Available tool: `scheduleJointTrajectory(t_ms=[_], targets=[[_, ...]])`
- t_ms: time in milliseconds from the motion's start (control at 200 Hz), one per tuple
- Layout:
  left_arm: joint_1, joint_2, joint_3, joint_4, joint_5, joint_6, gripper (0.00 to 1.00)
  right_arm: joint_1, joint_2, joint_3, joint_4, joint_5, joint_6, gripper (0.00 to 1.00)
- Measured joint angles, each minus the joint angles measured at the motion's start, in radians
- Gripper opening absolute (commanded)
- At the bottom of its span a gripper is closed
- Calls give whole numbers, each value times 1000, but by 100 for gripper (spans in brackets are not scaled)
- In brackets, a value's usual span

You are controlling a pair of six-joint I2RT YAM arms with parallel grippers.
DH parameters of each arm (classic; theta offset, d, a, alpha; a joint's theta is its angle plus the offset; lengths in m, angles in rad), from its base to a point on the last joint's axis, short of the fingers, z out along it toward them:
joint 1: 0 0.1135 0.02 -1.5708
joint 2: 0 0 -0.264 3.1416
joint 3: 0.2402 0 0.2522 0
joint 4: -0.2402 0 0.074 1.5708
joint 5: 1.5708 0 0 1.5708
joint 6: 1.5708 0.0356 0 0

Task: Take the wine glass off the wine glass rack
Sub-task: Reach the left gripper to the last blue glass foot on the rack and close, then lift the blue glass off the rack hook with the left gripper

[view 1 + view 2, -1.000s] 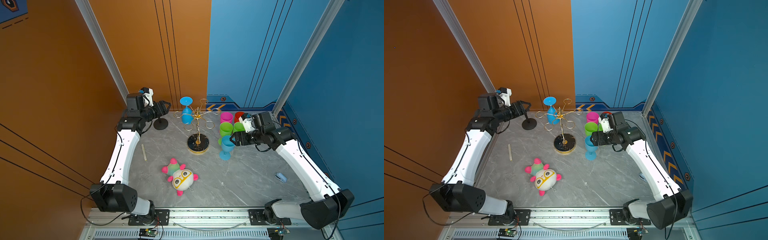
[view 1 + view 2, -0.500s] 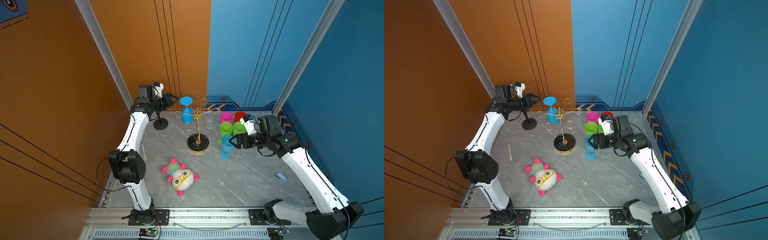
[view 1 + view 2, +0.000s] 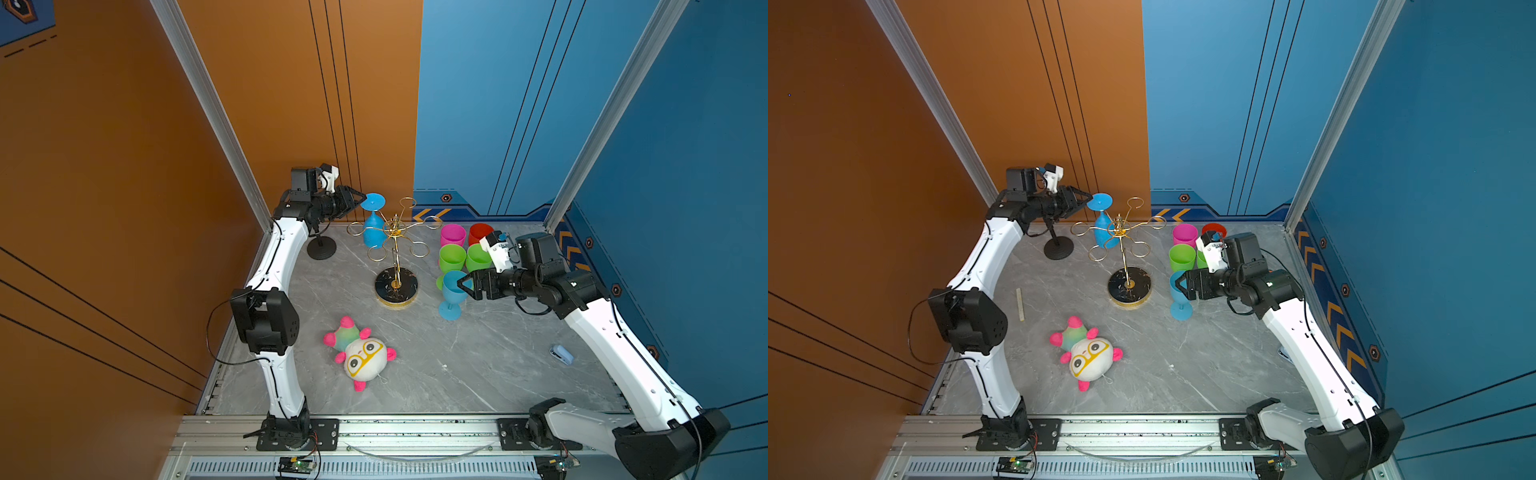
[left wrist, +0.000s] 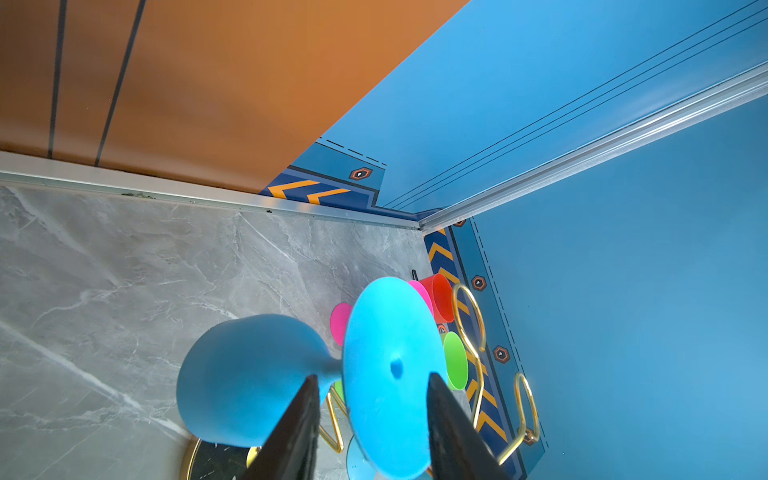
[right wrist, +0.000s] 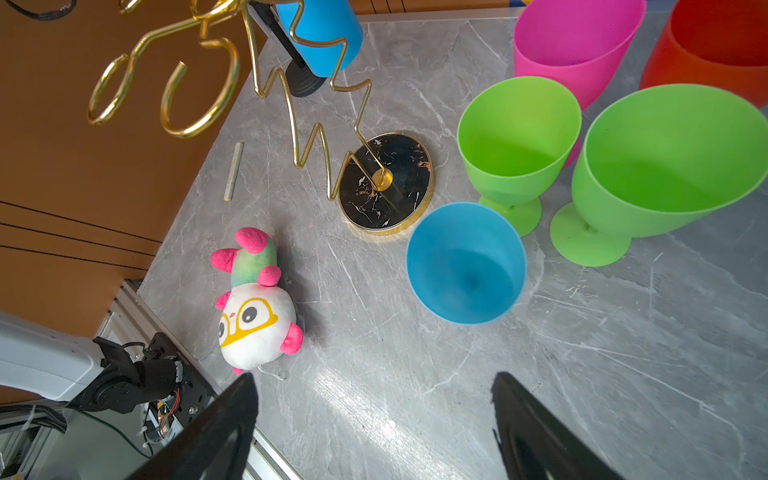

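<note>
one hung glass (image 3: 373, 235), five standing, one rack (image 3: 405, 287)

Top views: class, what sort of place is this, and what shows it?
Probably a robot test cell, not a home: two white arms bolted to an aluminium rail, orange and blue panel walls boxing in a marbled table, and staged props, a gold wine glass rack and a plush toy.

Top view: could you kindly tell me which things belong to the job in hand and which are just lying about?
Job: wine glass rack; blue wine glass hanging on it; left gripper at its foot.
Lying about: plush toy; small black stand; five upright glasses beside the rack; pale stick.
</note>
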Motion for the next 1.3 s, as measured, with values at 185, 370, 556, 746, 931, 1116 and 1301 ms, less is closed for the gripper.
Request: scheduleJointTrajectory(t_ms=[185,370,556,746,931,1116,1301], targets=[[0,6,0,-2,5,-1,36,0,-1,-5,5,-6,5,89],[0,20,13,-11,22,-14,26,0,-17,-14,5,-6,8,89],[-1,43,20,-14,41,-24,22,0,-26,-17,7,-7,11,89],[-1,43,27,-15,52,-31,14,-5,-34,-21,13,-10,11,89],[-1,43,45,-3,63,-46,8,-10,-43,-35,14,-21,12,89],[-5,43,62,15,71,-55,3,-11,-50,-39,16,-22,14,89],[-6,43,61,14,71,-65,0,-17,-55,-48,22,-25,14,89]])
